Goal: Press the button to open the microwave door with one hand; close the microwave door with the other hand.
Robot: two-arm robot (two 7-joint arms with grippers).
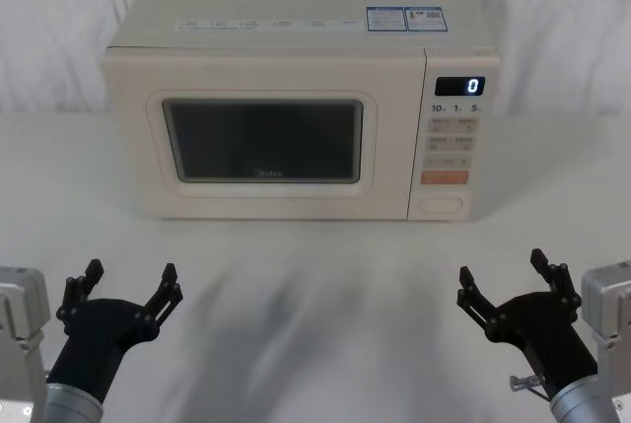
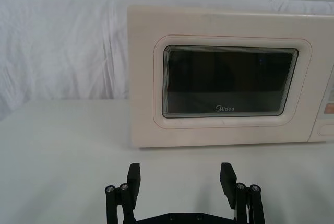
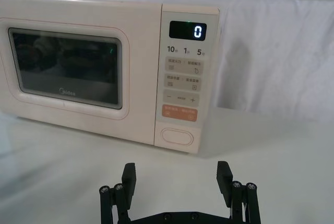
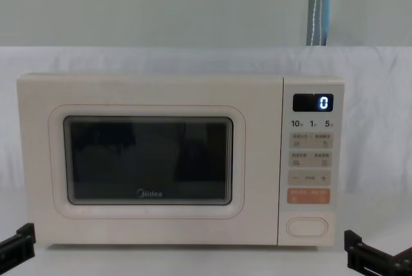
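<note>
My left black clamp gripper (image 1: 128, 285) sat at the lower left of the head view, and its fingers (image 2: 134, 178) were spread wide with nothing between them. My right black clamp gripper (image 1: 508, 280) sat at the lower right, and its fingers (image 3: 224, 176) were spread wide and empty too. Both hung low over the worktop (image 1: 315, 305), well apart from the cream boxy microwave (image 1: 296, 38), which stood in the middle of the head view.

I think I held them back like this because the job had not started yet. The broad cream microwave door with the dark glass window (image 1: 261, 142) was shut flat, and my left gripper faced it, so that one looked ready for the closing. The wide cream oval button (image 1: 441, 206) was at the bottom of the key panel, just under the orange rectangular key (image 1: 444, 177). My right gripper pointed toward that side, so I think it was the one to push. The black display (image 1: 459, 86) above showed a 0.

The worktop was white and smooth. Behind the microwave hung a white wrinkly cloth (image 4: 161, 60), with a pale wall above it and a thin blue-grey strip (image 4: 318, 6) at the upper right of the chest view.
</note>
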